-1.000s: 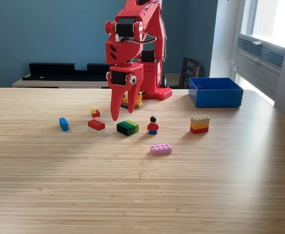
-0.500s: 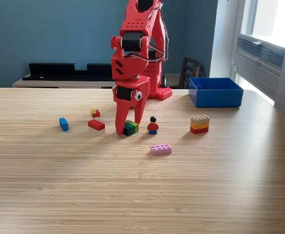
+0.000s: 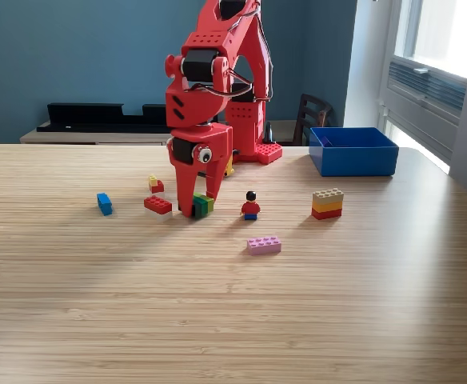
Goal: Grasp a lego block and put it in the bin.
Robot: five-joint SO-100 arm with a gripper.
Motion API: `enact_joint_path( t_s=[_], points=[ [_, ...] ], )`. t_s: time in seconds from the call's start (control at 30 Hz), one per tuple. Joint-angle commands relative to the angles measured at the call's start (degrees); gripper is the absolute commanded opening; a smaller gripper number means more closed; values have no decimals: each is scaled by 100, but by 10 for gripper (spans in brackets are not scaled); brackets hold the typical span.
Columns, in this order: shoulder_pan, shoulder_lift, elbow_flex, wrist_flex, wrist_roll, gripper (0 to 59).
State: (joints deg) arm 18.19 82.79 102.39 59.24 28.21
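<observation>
Exterior view: red arm (image 3: 217,72) bent over a wood-grain table (image 3: 233,312), gripper (image 3: 193,210) pointed down with tips at the tabletop. Green block (image 3: 204,204) with a dark lower edge against the tips, between the fingers; whether clamped or merely touched, cannot tell, and jaw spacing not readable from this angle.

Scattered on the table:
- red block (image 3: 157,205) just to the view's left of the gripper, apart from it.
- small yellow-and-red piece (image 3: 155,185) behind the red block, farther from the camera.
- blue block (image 3: 104,203) well to the view's left, alone.
- minifigure (image 3: 251,206), upright, red torso, dark head, just to the view's right of the green block.
- pink block (image 3: 264,245) lying flat, nearer the camera than the minifigure.
- stack (image 3: 327,203), tan on top, yellow in the middle, red beneath, toward the view's right.

Bin (image 3: 353,151), blue, open-topped, at the table's far right in this view, near the edge, well apart from gripper and all loose blocks. Contents not visible past the near wall.

Arm base (image 3: 257,148) at the far side of the table, between the gripper and the bin. Blue wall (image 3: 73,56) behind; window (image 3: 441,40) at the view's right.
</observation>
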Motion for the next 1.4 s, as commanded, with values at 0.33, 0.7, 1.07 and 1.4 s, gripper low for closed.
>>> enact_joint_path(
  t_s=[0.33, 0.7, 1.07, 1.4],
  points=[
    [-527, 466, -2865, 2426, -1239, 0],
    [-4219, 1995, -1503, 3568, -2294, 0],
    [-7655, 2566, -940, 3920, -2531, 0],
    [-9800, 2531, -896, 3902, -2558, 0]
  ],
)
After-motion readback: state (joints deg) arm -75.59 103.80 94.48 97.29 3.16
